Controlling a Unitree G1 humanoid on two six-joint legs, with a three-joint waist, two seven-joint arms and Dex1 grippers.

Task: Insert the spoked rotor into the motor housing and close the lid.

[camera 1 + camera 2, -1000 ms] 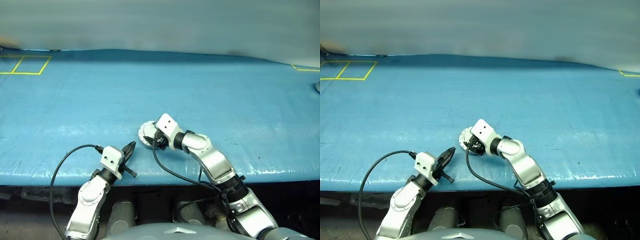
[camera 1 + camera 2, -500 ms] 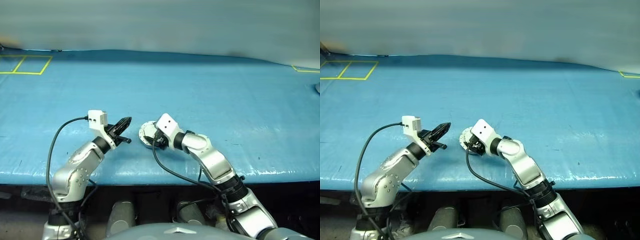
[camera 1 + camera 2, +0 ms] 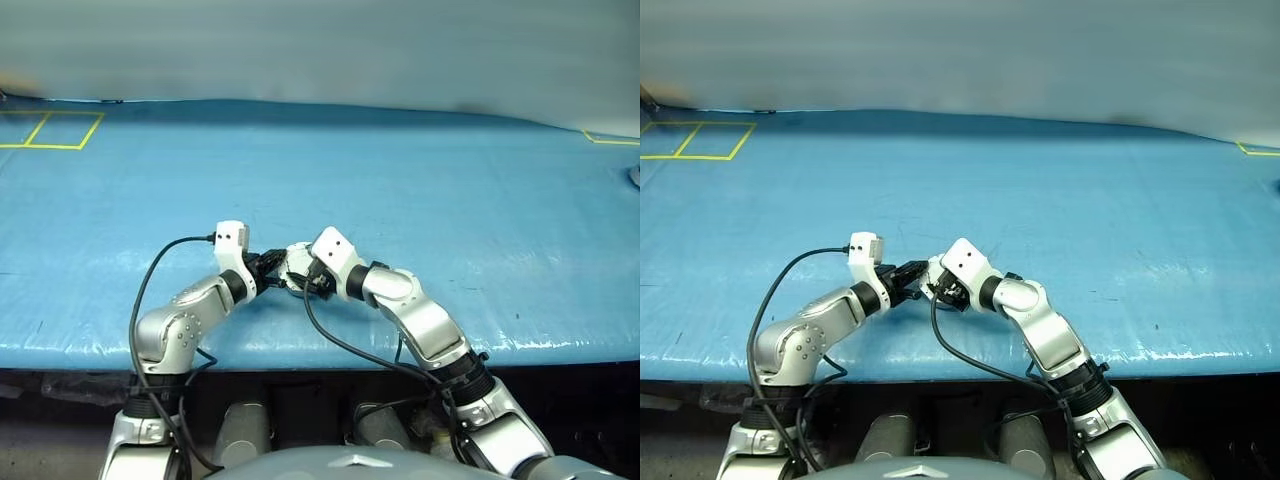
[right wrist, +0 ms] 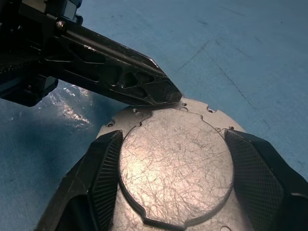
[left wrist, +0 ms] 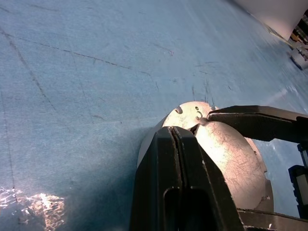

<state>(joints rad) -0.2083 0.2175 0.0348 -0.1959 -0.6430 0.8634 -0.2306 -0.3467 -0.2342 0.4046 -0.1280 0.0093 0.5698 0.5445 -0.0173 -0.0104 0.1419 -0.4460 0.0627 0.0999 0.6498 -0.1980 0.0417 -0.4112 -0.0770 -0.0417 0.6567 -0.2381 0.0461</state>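
Note:
A round silver lid (image 4: 175, 159) with a raised circle on its smooth outer face lies flat on the blue table (image 3: 420, 190), a little in from the front edge. My right gripper (image 4: 173, 139) is shut on it, one black finger on each side of the raised circle. My left gripper (image 3: 272, 263) is shut, and its tip (image 4: 163, 94) rests against the lid's (image 5: 226, 154) left rim. The spoked rotor is hidden. I cannot tell the motor housing apart under the lid.
Yellow tape squares (image 3: 50, 130) mark the table's far left corner, and another yellow mark (image 3: 610, 136) lies at the far right. The front edge (image 3: 320, 350) runs just behind both wrists. A black cable (image 3: 150, 290) loops off the left wrist.
My left arm has swung up from the front edge, forward and to the right, rolling as it went. Its shut tip now meets the lid's rim. The right gripper and lid kept still.

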